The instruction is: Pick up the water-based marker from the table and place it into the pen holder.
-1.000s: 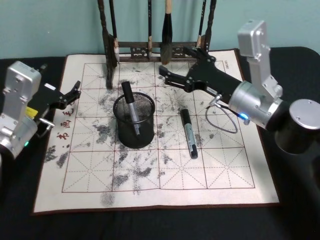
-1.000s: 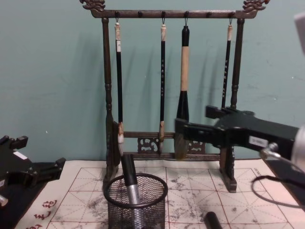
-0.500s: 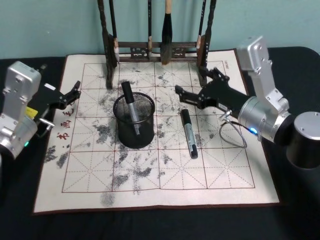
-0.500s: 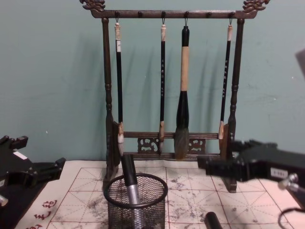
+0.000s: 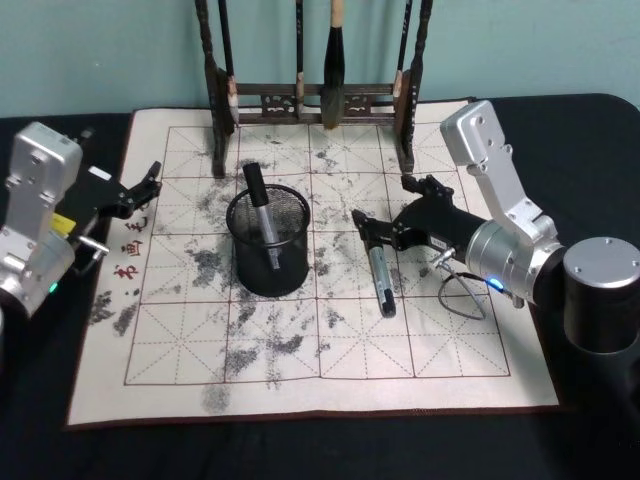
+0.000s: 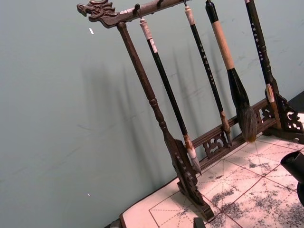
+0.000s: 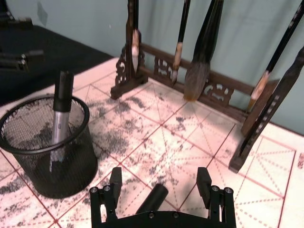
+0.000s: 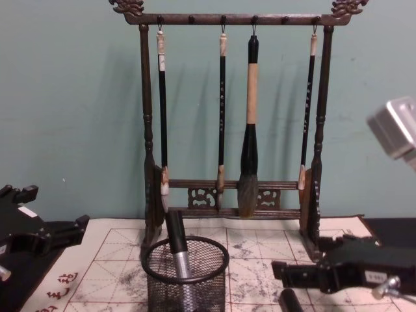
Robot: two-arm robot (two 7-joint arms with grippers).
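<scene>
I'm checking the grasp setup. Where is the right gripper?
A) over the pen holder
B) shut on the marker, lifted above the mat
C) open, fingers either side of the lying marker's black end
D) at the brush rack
C: the right gripper has its jaws apart, with the black end of the marker between them.

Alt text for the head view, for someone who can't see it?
Right gripper, open, straddles the far end of a marker lying on the mat, beside the pen holder, which holds another marker. Left gripper idles at left.
</scene>
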